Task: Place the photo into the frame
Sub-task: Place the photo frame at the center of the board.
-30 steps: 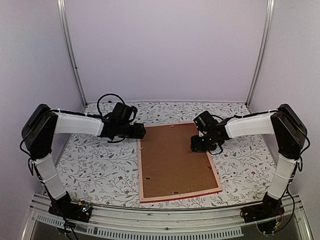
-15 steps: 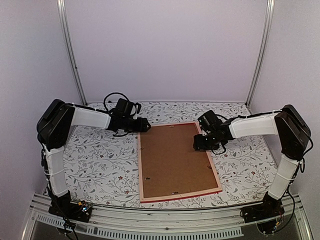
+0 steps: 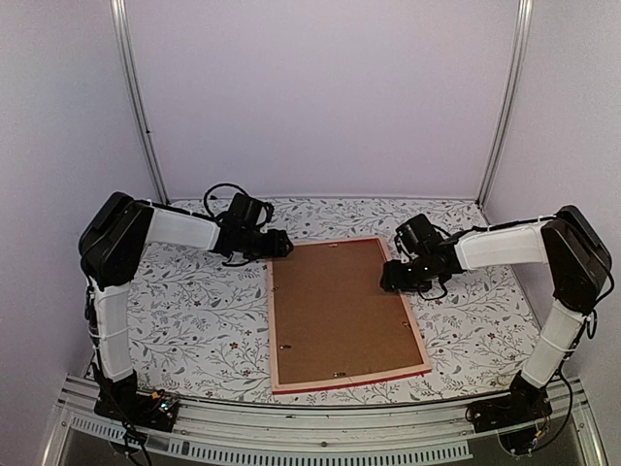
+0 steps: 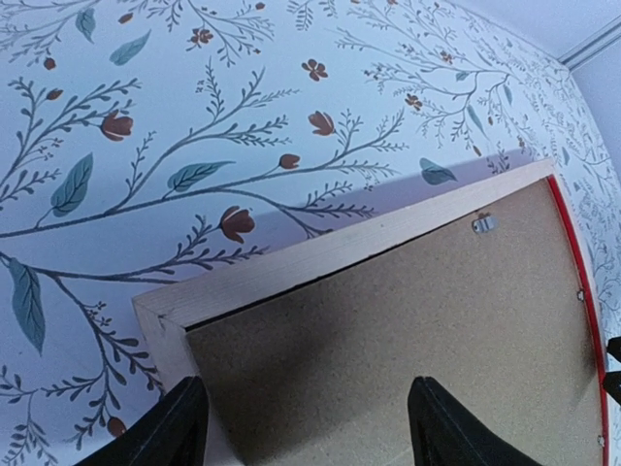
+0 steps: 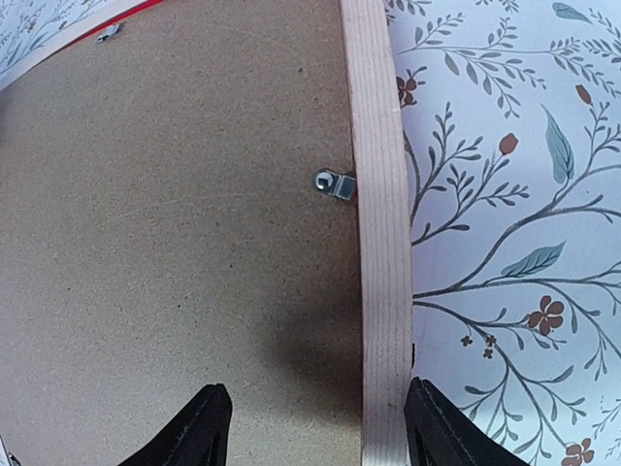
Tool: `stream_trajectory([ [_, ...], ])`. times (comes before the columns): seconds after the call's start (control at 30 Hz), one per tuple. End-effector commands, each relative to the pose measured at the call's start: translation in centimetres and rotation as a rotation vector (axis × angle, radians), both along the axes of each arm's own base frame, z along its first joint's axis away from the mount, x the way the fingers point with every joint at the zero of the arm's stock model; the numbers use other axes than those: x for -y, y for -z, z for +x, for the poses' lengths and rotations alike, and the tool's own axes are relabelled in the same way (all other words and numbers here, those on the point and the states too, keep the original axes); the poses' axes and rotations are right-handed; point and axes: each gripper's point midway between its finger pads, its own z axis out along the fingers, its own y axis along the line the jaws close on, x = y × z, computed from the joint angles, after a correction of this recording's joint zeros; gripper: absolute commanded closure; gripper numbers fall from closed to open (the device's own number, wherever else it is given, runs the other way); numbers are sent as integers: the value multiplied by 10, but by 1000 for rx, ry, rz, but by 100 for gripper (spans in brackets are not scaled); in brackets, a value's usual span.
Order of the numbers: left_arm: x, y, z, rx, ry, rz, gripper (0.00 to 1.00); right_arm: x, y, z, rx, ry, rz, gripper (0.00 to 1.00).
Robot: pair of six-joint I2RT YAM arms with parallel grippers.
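Over the last second the left gripper had drawn in toward the 11 o'clock corner of the frame, while the right gripper had slid a little toward 3 o'clock, over the right rail. That frame lay face-down at the middle of the floral tablecloth, with the brown backing board filling it. Each gripper hovered with jaws parted and nothing between them, the left over the pale wood corner, the right straddling the rail near a small metal clip.
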Motion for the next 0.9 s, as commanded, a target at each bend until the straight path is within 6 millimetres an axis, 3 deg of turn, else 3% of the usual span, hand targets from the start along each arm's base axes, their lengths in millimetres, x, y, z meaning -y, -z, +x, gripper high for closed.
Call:
stream_trajectory([
  [0.0,-10,5,-3,-10,-34,11,27,7,12,-4,-37,14,18,35],
  [0.17,-10,11,-7,-25,-24,10,27,7,17,1,-45,15,28,37],
  [0.57,-9,7,-15,-6,-5,-22,27,-2,-20,51,152,-57,-68,32],
  [0.87,-9,5,-13,3,-5,-12,27,-25,-21,73,172,-133,-58,33],
])
